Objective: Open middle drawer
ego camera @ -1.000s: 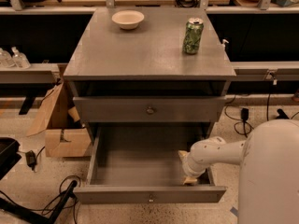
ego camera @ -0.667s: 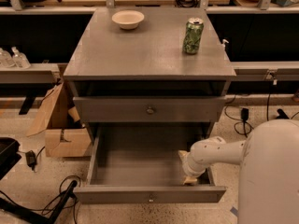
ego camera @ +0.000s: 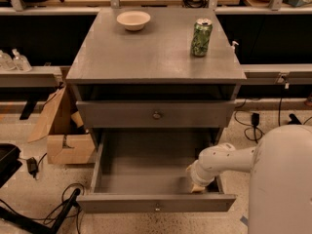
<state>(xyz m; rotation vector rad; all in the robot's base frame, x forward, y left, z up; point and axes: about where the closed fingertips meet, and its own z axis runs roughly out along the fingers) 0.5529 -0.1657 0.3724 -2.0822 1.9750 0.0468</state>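
Staying exactly as a second ago, the middle drawer (ego camera: 117, 203) stands pulled out beneath the shut top drawer (ego camera: 112, 115). It contains only the gripper (ego camera: 197, 186), low in the right front corner; it is partly open and closing.

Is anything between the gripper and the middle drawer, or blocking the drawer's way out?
Nothing visible. The gripper is down inside the middle drawer, at its right front corner, and the drawer stands pulled out. Black cables lie on the floor left of its front.
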